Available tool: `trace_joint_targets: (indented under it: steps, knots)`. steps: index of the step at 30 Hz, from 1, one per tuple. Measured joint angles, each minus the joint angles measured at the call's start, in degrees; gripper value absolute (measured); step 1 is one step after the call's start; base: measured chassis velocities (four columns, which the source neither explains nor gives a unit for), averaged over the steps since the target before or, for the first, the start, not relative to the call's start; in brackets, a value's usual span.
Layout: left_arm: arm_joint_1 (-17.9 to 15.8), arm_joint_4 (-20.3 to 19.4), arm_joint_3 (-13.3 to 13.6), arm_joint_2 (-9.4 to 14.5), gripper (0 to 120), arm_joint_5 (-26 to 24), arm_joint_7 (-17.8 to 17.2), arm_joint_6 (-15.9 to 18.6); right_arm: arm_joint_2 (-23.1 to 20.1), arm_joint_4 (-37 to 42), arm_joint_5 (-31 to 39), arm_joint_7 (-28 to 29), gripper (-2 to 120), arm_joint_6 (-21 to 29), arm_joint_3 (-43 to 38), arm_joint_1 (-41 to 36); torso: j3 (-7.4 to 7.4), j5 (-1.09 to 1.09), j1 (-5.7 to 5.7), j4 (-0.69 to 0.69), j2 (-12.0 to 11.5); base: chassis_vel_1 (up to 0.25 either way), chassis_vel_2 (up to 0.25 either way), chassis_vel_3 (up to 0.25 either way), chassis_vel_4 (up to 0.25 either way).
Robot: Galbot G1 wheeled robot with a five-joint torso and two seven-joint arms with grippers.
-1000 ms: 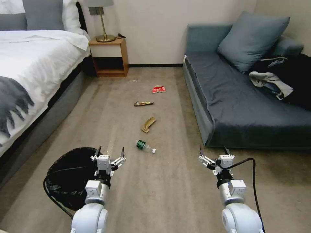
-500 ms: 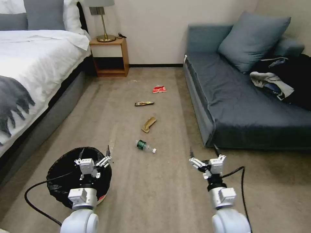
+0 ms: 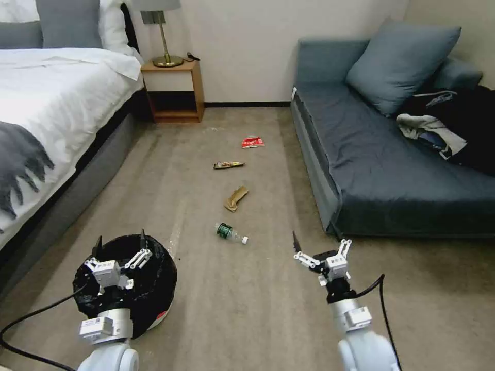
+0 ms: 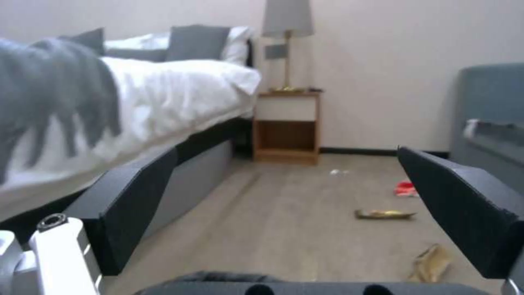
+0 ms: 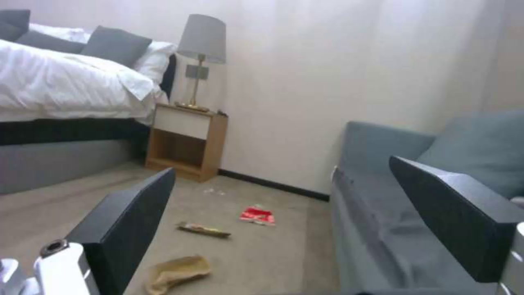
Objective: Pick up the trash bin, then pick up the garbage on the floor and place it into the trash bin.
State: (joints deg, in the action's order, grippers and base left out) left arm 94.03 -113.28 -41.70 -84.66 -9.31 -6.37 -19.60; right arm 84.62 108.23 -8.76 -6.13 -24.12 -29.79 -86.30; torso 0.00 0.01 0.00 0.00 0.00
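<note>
On the carpet at the robot's left front stands the bin (image 3: 149,281), upright, mouth up, its black liner bunched over the rim and a whitish base with a red mark showing at the lower right edge; being round it has no long axis across the floor, so its only real direction is the vertical one. The left gripper (image 3: 119,251) hangs over the bin's left half with its jaws spread wide and nothing between them; whether it touches the liner I cannot tell.

The step in hand looks like taking hold of the bin. To do it well, the jaws should straddle the rim wall, one finger inside and one outside, and close on the firm edge, not loose plastic, so the bin lifts level and does not tip.

Ahead, the bottle (image 3: 230,233) lies on its side, long axis across the floor, white cap toward the sofa (image 3: 392,170) and slightly nearer the robot; beyond it in a rough line come the brown paper (image 3: 236,198), the gold wrapper (image 3: 229,165) lying crosswise, and the red packet (image 3: 252,142). The right gripper (image 3: 320,246) is raised right of the bottle, jaws spread, empty; the bed (image 3: 56,103) runs along the left.
</note>
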Motion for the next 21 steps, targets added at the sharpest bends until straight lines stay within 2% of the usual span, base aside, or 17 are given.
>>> trace_joint_targets:
  steps: [2, 3, 6, 7, 8, 10, 11, 12, 15, 16, 19, 21]
  knots:
    - [0.50, -0.92, 0.83, -0.12, 100, -2.64, -7.25, 2.46, -0.76, 0.23, 0.05, -0.21, 100, 0.14, -0.56, 0.28, 0.00, 0.00, 0.00, -0.01, 0.00, 0.000, 0.000, 0.000, 0.000]
    - [0.50, -0.92, 0.83, -0.12, 100, -2.64, -7.25, 2.46, -0.76, 0.23, 0.05, -0.21, 100, 0.14, -0.56, 0.28, 0.00, 0.00, 0.00, -0.01, 0.00, 0.000, 0.000, 0.000, 0.000]
    - [1.07, -3.76, 1.81, -0.69, 100, -12.20, -21.67, 9.28, -1.40, 0.28, 0.46, -1.06, 100, -0.13, -0.74, 0.27, 0.00, 0.00, 0.00, 0.00, 0.00, 0.000, 0.000, 0.000, 0.000]
    - [1.07, -3.76, 1.81, -0.69, 100, -12.20, -21.67, 9.28, -1.40, 0.28, 0.46, -1.06, 100, -0.13, -0.74, 0.27, 0.00, 0.00, 0.00, 0.00, 0.00, 0.000, 0.000, 0.000, 0.000]
    - [1.41, -5.13, 1.87, -0.73, 100, -16.95, -26.27, 12.02, -1.50, 0.23, 0.54, -1.58, 100, -0.35, -0.80, 0.26, 0.00, -0.01, 0.00, 0.00, 0.00, 0.000, 0.000, 0.000, 0.000]
    - [2.11, -6.98, 1.49, -0.49, 100, -22.77, -31.90, 15.90, -1.53, 0.01, 0.70, -2.09, 100, -0.61, -0.83, 0.27, 0.00, 0.00, 0.00, 0.00, 0.00, 0.000, 0.000, 0.000, 0.000]
    - [2.28, -7.40, 1.20, -0.32, 100, -23.77, -33.64, 17.48, -1.52, -0.07, 0.75, -2.24, 100, -0.62, -0.79, 0.31, 0.00, 0.00, 0.00, 0.00, 0.00, 0.000, 0.000, 0.000, 0.000]
    - [2.28, -7.40, 1.20, -0.32, 100, -23.77, -33.64, 17.48, -1.52, -0.07, 0.75, -2.24, 100, -0.62, -0.79, 0.31, 0.00, 0.00, 0.00, 0.00, 0.00, 0.000, 0.000, 0.000, 0.000]
    - [2.30, -7.78, 0.47, -0.02, 100, -24.31, -38.02, 23.17, -1.32, -0.57, 0.79, -2.43, 100, -0.62, -0.42, 0.51, 0.00, 0.00, 0.00, 0.00, 0.00, 0.000, 0.000, 0.000, 0.000]
    - [2.30, -7.78, 0.47, -0.02, 100, -24.31, -38.02, 23.17, -1.32, -0.57, 0.79, -2.43, 100, -0.62, -0.42, 0.51, 0.00, 0.00, 0.00, 0.00, 0.00, 0.000, 0.000, 0.000, 0.000]
    - [1.65, -7.34, 0.17, -0.04, 100, -24.74, -39.27, 26.41, -0.99, -1.11, 0.80, -2.30, 100, -0.77, 0.06, 0.66, 0.00, 0.00, 0.00, 0.00, 0.00, 0.000, 0.000, 0.000, 0.000]
    - [1.12, -6.70, 0.16, -0.08, 100, -25.01, -39.28, 26.92, -0.90, -1.27, 0.81, -2.26, 100, -0.94, 0.20, 0.65, 0.00, -0.01, 0.00, 0.00, 0.00, 0.000, 0.000, 0.000, 0.000]
